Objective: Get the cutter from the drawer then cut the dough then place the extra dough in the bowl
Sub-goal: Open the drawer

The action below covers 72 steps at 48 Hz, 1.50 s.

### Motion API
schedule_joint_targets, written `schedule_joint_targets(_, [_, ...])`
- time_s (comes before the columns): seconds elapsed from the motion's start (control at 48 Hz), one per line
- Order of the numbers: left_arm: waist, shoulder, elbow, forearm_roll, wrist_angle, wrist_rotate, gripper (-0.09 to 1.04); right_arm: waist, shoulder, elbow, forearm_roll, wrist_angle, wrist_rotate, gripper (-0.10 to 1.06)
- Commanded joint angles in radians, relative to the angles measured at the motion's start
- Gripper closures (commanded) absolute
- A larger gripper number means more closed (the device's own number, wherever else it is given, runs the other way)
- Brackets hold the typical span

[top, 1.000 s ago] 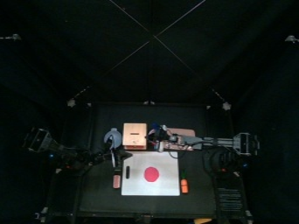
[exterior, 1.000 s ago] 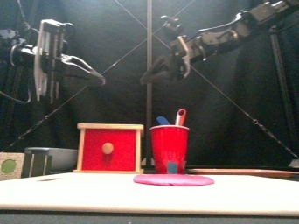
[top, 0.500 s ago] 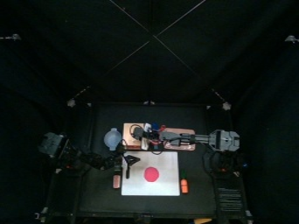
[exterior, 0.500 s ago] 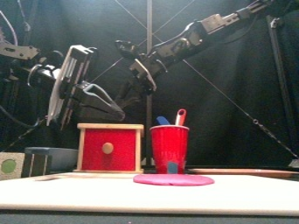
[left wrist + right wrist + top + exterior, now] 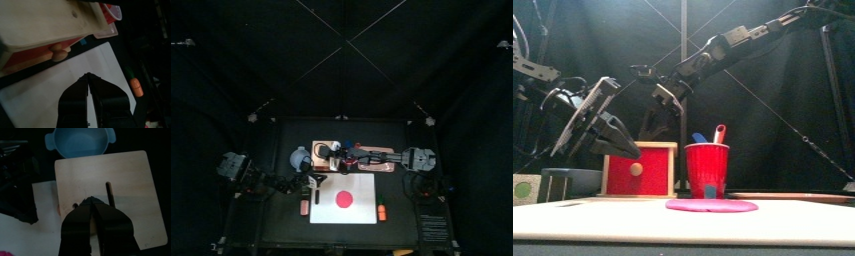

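The cutter was nowhere in sight. Going by the task, it probably lay inside the wooden box (image 5: pixel 127 183), which stood on the tabletop (image 5: pixel 285 232) just past the far edge of the white board (image 5: pixel 362 185), and the box's red drawer front (image 5: pixel 620 160) looked shut. The left fingers (image 5: pixel 87 80) were pressed together and empty, poised on the near side of the drawer's pale knob (image 5: pixel 59 50) without touching it. The right fingers (image 5: pixel 91 203), likewise closed on nothing, hovered over the box's top beside its slot. The blue-grey bowl (image 5: pixel 80 142) sat just left of the box and the red cup (image 5: pixel 707 172) with its toy knives just right of it. The red dough (image 5: pixel 711 205) lay flat on the board, uncut. The main risk seemed to be the pull itself. The knob is small and rounded, so fingers that open too little or close off-centre could slip off it. If the right arm did not press the box down first, a tug would likely drag the whole light box forward onto the board instead of sliding the drawer out. A skewed pull might swing the box into the cup and topple the knives, or nudge the bowl. Pressing down at the box's edge could tip it.
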State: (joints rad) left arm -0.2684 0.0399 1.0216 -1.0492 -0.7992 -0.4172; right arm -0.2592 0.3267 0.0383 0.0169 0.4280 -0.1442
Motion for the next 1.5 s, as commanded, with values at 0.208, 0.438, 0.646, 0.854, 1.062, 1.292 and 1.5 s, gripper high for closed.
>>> schedule_joint_targets(0.208, [0.025,-0.003,-0.014,-0.031,-0.003,0.000,0.17,-0.002,-0.025,0.012,0.006,0.003,0.000,0.94])
schedule_joint_targets(0.438, [0.051,-0.002,-0.017,-0.083,-0.002,0.000,0.14,0.003,-0.018,0.028,0.006,0.003,0.000,0.94])
schedule_joint_targets(0.646, [0.060,0.006,-0.021,-0.089,0.012,-0.002,0.14,0.008,-0.017,0.035,0.006,0.003,0.002,0.94])
schedule_joint_targets(0.854, [0.081,0.034,-0.035,-0.121,0.017,0.000,0.14,0.009,-0.015,0.041,0.012,0.003,0.002,0.94])
schedule_joint_targets(1.062, [0.091,0.032,-0.044,-0.117,0.014,0.005,0.13,0.011,-0.015,0.051,0.021,-0.002,0.002,0.94])
schedule_joint_targets(1.292, [0.117,0.049,-0.057,-0.118,0.014,0.003,0.13,0.011,-0.012,0.052,0.021,-0.006,0.002,0.94])
schedule_joint_targets(1.5, [0.126,0.077,-0.077,-0.149,0.017,0.002,0.15,0.011,-0.009,0.055,0.023,-0.008,0.006,0.94])
